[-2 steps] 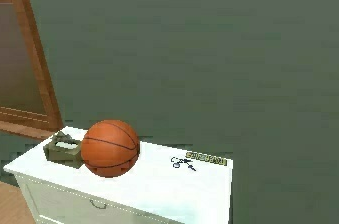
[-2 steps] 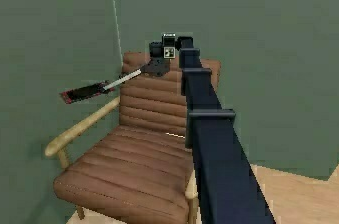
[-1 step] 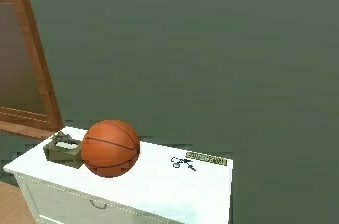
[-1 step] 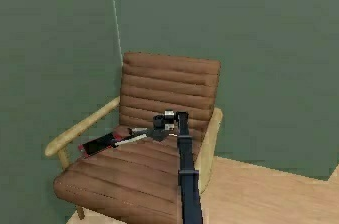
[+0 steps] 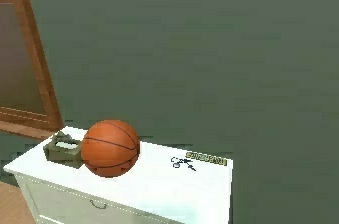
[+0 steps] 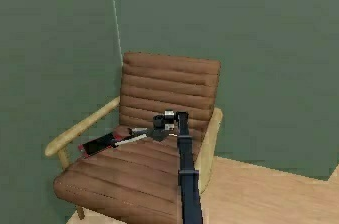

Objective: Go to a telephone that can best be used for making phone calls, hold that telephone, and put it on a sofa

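Reaching out over the brown armchair (image 6: 172, 85), the arm (image 6: 185, 172) ended in the jaws, whose thin fingers (image 6: 139, 137) pointed away from the white marker squares (image 6: 169, 118) and toward the chair's wooden armrest (image 6: 77, 132). A dark flat slab (image 6: 101, 146) with a red edge (phone-like in shape, and most likely the telephone of the task) lay just past the fingertips, on the far side of the jaws from the squares. Its long axis ran nearly in line with the fingers, so that it read as a continuation of them, with one end at or near the tips and the other farther out toward the armrest. The seat cushion lay directly behind and beneath both. It therefore could not be told whether the jaws had hold of the slab or whether it rested on the cushion, nor did the pictures show how wide the jaws stood. The coming move seemed to turn on exactly that. If the jaws bore the slab, it needed only to be let down onto the cushion below them, and the armrest beyond the slab's far end was the one thing to keep shy of. Ahead of the robot, a white table (image 5: 162, 185) carried a basketball (image 5: 110, 147).
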### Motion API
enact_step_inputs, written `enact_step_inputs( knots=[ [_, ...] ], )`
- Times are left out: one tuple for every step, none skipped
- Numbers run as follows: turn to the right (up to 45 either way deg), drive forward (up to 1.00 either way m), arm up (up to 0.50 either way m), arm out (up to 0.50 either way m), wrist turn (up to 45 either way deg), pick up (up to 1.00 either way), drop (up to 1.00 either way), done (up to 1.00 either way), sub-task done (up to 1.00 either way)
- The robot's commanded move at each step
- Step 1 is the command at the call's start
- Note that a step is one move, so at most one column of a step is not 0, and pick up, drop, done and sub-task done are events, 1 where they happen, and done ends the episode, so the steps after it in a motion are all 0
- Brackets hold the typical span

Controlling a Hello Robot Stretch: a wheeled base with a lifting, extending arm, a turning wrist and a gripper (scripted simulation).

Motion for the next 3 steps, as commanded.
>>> enact_step_inputs(
  knots=[
    [0.0, 0.00, 0.00, 0.00, 0.0, 0.00, 1.00, 0.00, 0.00],
    [0.0, 0.00, 0.10, 0.00, 0.0, 0.00, 0.00, 0.00, 0.00],
    [0.0, 0.00, 0.00, -0.08, 0.0, 0.00, 0.00, 0.00, 0.00]
  ],
)
